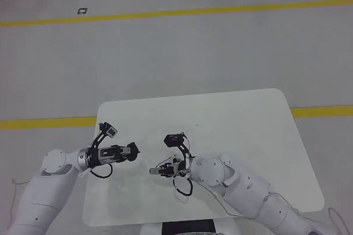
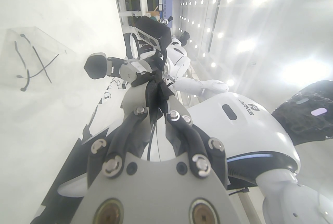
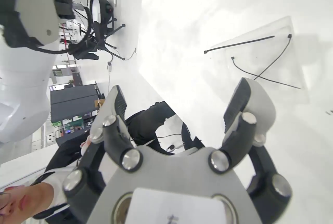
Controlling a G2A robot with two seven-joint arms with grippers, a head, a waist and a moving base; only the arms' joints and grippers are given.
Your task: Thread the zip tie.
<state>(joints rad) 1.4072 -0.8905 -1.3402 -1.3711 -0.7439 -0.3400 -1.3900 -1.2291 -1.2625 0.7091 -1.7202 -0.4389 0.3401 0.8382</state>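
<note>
The zip ties [image 3: 239, 44] are lying loose on the table [image 1: 235, 117], none threaded yet. The right hand [image 3: 179, 94] is hanging spread and empty; the left hand [image 2: 156, 81] is pressing together.

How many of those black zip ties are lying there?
3, all on the clear tray: one straight zip tie and two crossed zip ties. More may be hidden.

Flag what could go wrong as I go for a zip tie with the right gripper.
1. Two of the three zip ties cross each other on the clear sheet, so lifting one may drag another.
2. They lie thin and flat; the open right gripper could slip off or snag the sheet.
3. The left gripper sits close by, so the arms might bump.
</note>
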